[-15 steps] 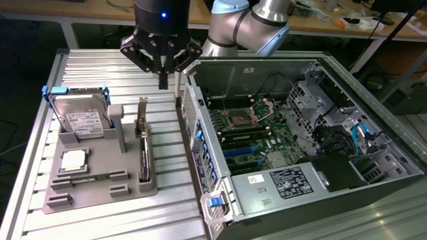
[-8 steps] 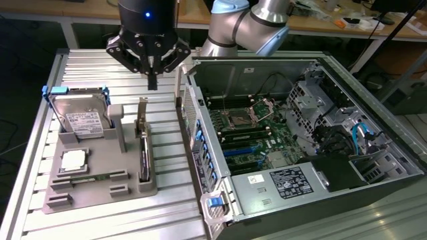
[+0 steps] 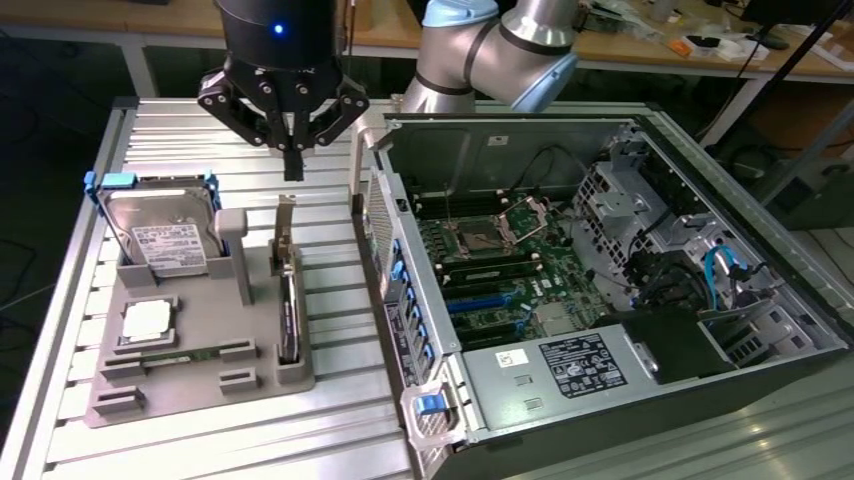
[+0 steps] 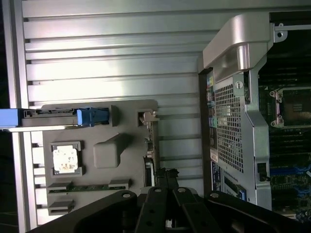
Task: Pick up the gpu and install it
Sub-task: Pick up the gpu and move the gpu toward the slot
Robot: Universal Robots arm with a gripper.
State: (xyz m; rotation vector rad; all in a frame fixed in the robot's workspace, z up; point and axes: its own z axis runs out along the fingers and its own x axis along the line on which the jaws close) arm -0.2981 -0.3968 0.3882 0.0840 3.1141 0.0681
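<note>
The gpu (image 3: 286, 300) stands on its edge in a slot of the grey holder (image 3: 200, 385), its metal bracket end (image 3: 284, 232) toward the back of the table. My gripper (image 3: 291, 165) hangs in the air high above the card, fingers shut together with nothing between them. In the wrist view the gpu (image 4: 149, 148) shows edge-on as a thin strip along the holder (image 4: 112, 153), and my gripper (image 4: 165, 174) is over the card's far part without touching it.
The open computer case (image 3: 747, 300) lies at the exterior view's right, with its motherboard (image 3: 501, 260) exposed. A hard drive (image 3: 160, 240) in a blue-tabbed cradle and a square chip (image 3: 147, 320) sit in the same holder. The ribbed metal table (image 3: 160, 120) runs underneath.
</note>
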